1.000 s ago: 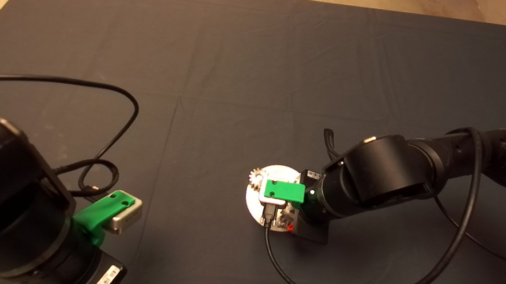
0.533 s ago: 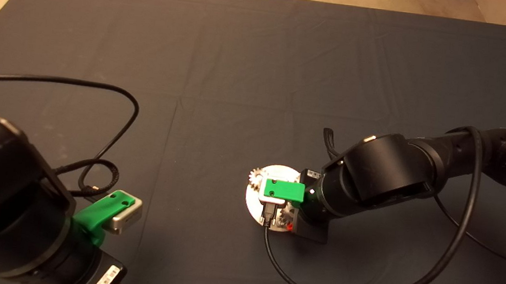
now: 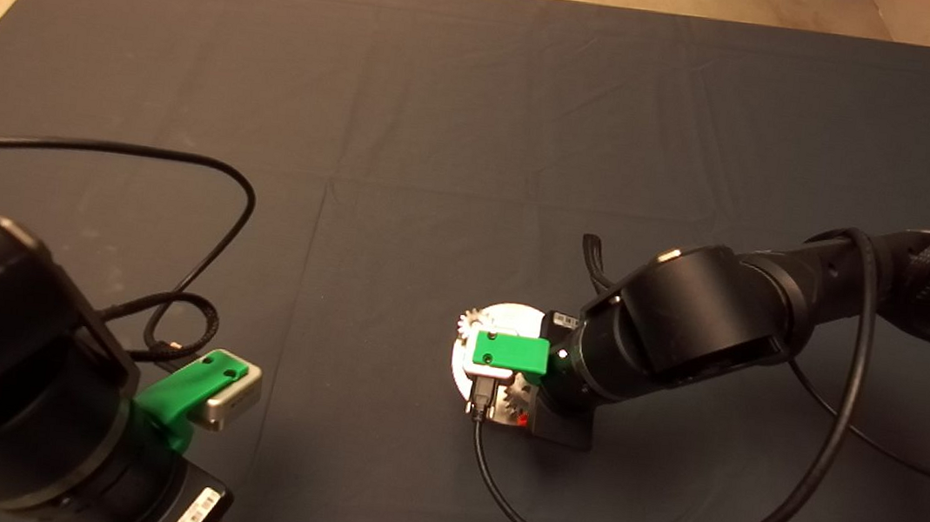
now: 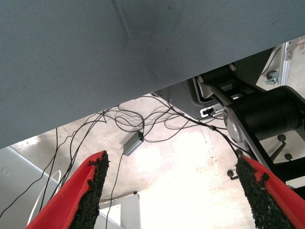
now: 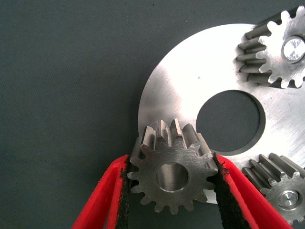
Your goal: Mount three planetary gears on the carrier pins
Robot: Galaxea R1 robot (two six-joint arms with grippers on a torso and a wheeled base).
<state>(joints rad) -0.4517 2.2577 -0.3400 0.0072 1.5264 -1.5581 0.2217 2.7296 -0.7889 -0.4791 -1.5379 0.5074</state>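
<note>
**Third gear held over the carrier disc**

My right gripper [image 5: 171,191] clamps a small silvery-grey toothed metal gear [image 5: 172,174] between its red fingers, over the rim of the flat round silver disc [image 5: 176,90] on the dark mat [image 3: 446,119]. Two more gears [image 5: 276,50] sit on their pins there. My left gripper [image 4: 174,191] waits at the near left, fingers spread, empty

Two gears [image 5: 279,52] sit on the disc [image 5: 176,90]; a third [image 5: 172,174] hangs over its edge.
</note>
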